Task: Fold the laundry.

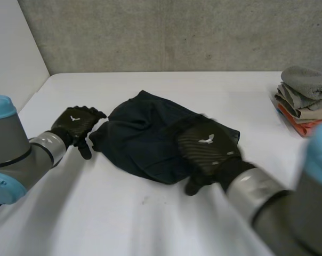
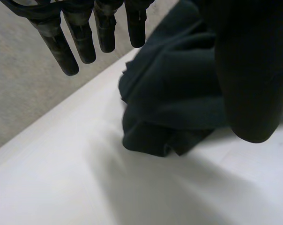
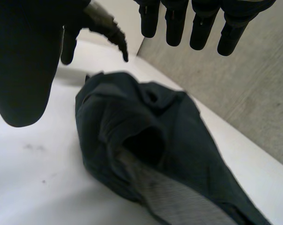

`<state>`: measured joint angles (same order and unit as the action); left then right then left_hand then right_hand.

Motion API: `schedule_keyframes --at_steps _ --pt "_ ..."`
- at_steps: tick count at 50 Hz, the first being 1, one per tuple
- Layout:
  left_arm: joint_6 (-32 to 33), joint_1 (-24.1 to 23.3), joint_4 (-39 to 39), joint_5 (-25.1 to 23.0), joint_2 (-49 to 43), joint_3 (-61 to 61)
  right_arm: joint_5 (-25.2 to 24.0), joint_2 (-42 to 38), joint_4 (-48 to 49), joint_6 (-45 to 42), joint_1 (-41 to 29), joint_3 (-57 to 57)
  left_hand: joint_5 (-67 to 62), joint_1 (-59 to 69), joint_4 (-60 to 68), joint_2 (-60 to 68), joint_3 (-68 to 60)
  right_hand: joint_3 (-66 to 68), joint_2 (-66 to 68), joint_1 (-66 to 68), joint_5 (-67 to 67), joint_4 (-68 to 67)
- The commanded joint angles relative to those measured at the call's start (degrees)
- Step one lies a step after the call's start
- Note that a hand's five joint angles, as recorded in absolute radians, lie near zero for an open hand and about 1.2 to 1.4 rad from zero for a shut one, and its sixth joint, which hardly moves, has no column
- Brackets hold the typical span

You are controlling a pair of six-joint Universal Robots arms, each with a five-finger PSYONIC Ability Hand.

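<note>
The left hand [image 1: 75,124] hung beside the crumpled dark garment [image 1: 145,138], the right hand [image 1: 206,146] above it, both straight-fingered and empty; a grab risked pinching several layers.

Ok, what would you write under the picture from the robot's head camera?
Open left hand beside, open right hand above a crumpled dark garment on the white table.

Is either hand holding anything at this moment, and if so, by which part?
Nothing is held. The left hand is open beside the edge of the dark garment; the right hand is open above it, with no cloth between fingers and thumb.
</note>
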<state>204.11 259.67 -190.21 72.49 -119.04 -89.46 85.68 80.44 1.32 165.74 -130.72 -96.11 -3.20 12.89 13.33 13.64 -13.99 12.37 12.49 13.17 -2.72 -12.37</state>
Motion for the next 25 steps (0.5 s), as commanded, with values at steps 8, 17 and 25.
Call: schedule_keyframes --at_steps 8,17,25 --pt "0.15 -3.03 -6.31 -0.33 -12.17 7.72 11.09 -18.39 10.18 -2.44 -5.34 10.77 -41.01 41.33 40.89 40.58 -40.23 62.20 62.08 61.41 -61.86 -62.21" --pt "-0.47 -5.14 -9.30 5.11 -6.74 7.20 10.91 -6.91 11.34 -4.01 -2.37 10.77 -66.80 67.11 66.67 66.36 -66.01 67.63 67.51 66.83 -67.28 -67.63" --pt "-6.08 -7.25 -9.39 7.32 17.60 0.44 5.29 5.15 3.43 -12.72 10.48 13.58 -66.80 67.11 66.67 66.36 -66.01 67.63 67.51 66.83 -67.28 -67.63"
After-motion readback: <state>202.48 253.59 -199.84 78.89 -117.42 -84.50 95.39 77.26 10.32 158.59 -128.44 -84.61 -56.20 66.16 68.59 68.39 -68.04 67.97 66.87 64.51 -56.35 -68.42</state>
